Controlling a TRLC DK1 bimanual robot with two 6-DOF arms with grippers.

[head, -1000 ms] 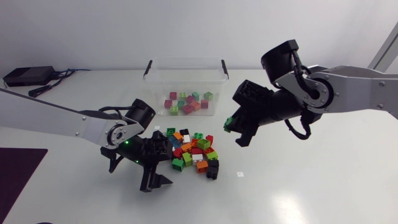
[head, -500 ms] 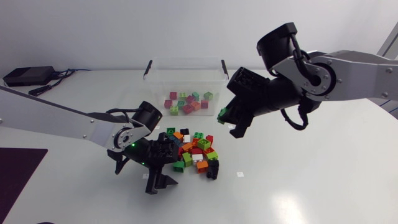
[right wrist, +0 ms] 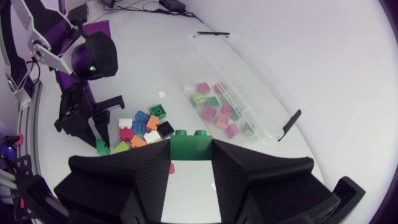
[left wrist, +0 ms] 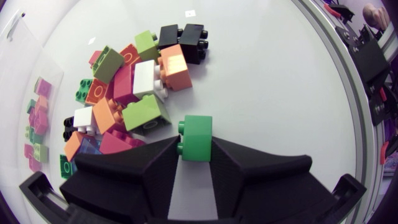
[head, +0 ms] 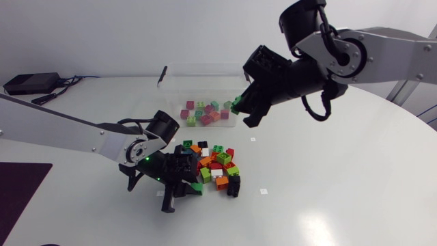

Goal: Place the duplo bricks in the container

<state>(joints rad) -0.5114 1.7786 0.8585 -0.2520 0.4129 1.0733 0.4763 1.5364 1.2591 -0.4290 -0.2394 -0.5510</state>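
A: Wrist views versus head view, what's different?

B: Left wrist view: left tool is pinching a green brick, one finger on each side, studs turned sideways. In the head view that brick is just a green speck at the tool. Right wrist view: right tool is clamped on a dark green brick, studs pointing ahead towards the container. It also shows the left arm's green light. No view shows both arms whole.

A: Places, relative to the container?

B: Pile sits in front of the container, a short way off. Left tool is low, on the pile's side away from the container. Right tool is raised at the container's right front corner; over the rim or just beside it, can't tell.

A: Counts?

B: Two arms, two tools and one brick in each tool. One clear container with two black clips, no lid on. About ten loose bricks inside: pink, green, orange and red. Pile is roughly twenty but they overlap, so no exact count. The colours are red, orange, green, lime, white, black and blue.

A: Surface?

B: White worktop with a curved edge on the container's right. There are four small white tags near the pile. A black box with cables sits well left of the container.
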